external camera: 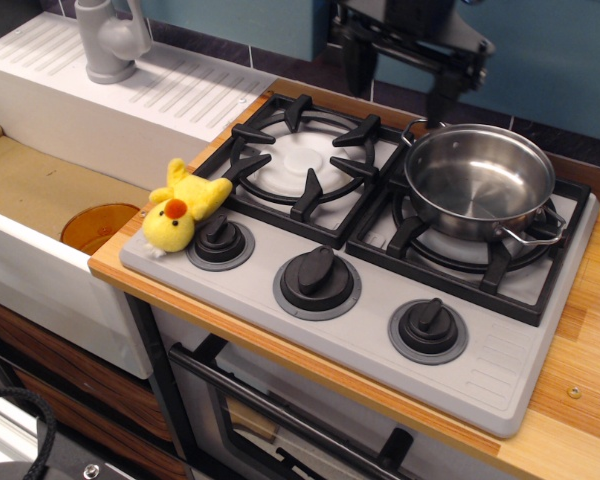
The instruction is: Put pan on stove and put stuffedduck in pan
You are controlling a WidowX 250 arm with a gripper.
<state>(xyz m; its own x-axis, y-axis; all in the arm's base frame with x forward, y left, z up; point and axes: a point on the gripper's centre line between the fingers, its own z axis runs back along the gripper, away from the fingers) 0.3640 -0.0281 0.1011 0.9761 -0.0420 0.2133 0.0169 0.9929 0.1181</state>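
Observation:
The shiny steel pan (479, 181) sits on the right burner grate of the grey stove (480, 370), and nothing lies inside it. A yellow stuffedduck (182, 207) with an orange beak lies at the stove's front left corner, against the left knob. My black gripper (402, 82) hangs open at the top of the view, above the back edge of the stove between the two burners. Its two fingers (359, 68) are spread wide apart and hold nothing. It is far from the duck.
Three black knobs (318, 279) line the stove front. The left burner grate (302, 161) is bare. A white sink (40, 190) with an orange bowl and a grey faucet (111, 38) lies left. A wooden counter (580, 390) surrounds the stove, with an oven door below.

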